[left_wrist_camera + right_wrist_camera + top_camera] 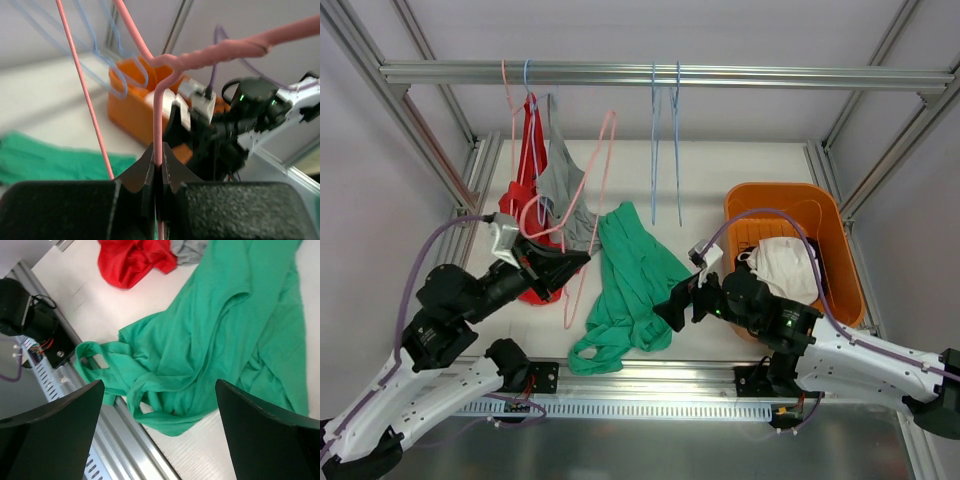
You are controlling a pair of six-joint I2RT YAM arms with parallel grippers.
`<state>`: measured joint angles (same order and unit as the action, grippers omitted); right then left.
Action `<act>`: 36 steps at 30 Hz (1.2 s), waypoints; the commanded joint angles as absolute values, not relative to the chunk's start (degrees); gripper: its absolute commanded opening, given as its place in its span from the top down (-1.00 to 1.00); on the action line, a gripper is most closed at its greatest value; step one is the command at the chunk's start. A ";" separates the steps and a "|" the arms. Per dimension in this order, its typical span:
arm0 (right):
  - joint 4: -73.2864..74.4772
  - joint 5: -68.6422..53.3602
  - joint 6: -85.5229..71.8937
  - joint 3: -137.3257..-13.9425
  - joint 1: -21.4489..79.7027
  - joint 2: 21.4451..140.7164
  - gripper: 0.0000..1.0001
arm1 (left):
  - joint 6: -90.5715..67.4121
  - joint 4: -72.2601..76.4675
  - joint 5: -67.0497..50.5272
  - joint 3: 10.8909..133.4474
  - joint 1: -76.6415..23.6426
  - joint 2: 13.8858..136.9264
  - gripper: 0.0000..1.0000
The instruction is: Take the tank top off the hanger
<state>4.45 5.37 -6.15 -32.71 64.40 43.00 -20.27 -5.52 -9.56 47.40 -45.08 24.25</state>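
A green tank top [630, 290] lies crumpled flat on the table, off any hanger. My left gripper [572, 262] is shut on a thin pink wire hanger [604, 165], held tilted above the table beside the grey garment. In the left wrist view the jaws [158, 160] pinch the pink wire [159, 115], with no cloth on it there. My right gripper [670, 305] is open and empty, hovering by the green tank top's straps; its fingers [50, 430] stand wide apart.
A red garment [528, 165] and a grey one [560, 185] hang from the rail [720, 74] at the left. Two bare blue hangers [665, 140] hang mid-rail. An orange basket [835, 225] with white cloth [785, 265] stands right. The table's metal front edge [115, 440] lies near the right gripper.
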 commanded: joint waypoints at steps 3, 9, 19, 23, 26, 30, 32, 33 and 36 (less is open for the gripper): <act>6.23 12.92 -6.07 -35.33 64.60 40.70 -0.99 | -30.84 -20.82 -9.85 47.81 -45.62 29.34 1.00; 7.12 13.18 -6.07 -35.33 64.60 37.80 -0.99 | -26.99 -26.97 3.03 61.32 -45.53 42.23 1.00; 8.88 14.33 -7.73 -35.07 64.60 34.72 -0.99 | -23.46 -35.41 1.60 100.44 -37.27 76.89 1.00; 10.28 15.29 -8.26 -34.19 64.60 31.39 -0.99 | -22.15 -36.12 -0.17 110.01 -34.64 83.57 1.00; 10.46 15.21 -8.79 -33.31 64.60 30.41 -0.99 | -20.92 -36.47 -3.59 114.33 -33.49 87.44 1.00; 10.46 14.68 -9.40 -32.96 64.60 31.11 -0.99 | -21.45 -36.56 -6.59 116.45 -31.12 90.78 1.00; 10.46 14.59 -9.58 -33.05 64.60 31.64 -0.99 | -21.88 -36.56 -7.64 116.98 -30.50 92.19 1.00; 10.46 14.42 -9.67 -33.13 64.51 32.25 -0.99 | -22.06 -36.65 -9.56 117.07 -30.24 92.72 1.00; 10.02 14.24 -9.67 -33.40 64.51 33.22 -0.99 | -22.85 -37.17 -11.68 117.16 -29.45 94.39 1.00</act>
<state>10.98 13.47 -8.56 -32.77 64.38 32.42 -22.96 -36.82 -6.96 114.91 -30.24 93.34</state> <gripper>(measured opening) 0.993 0.023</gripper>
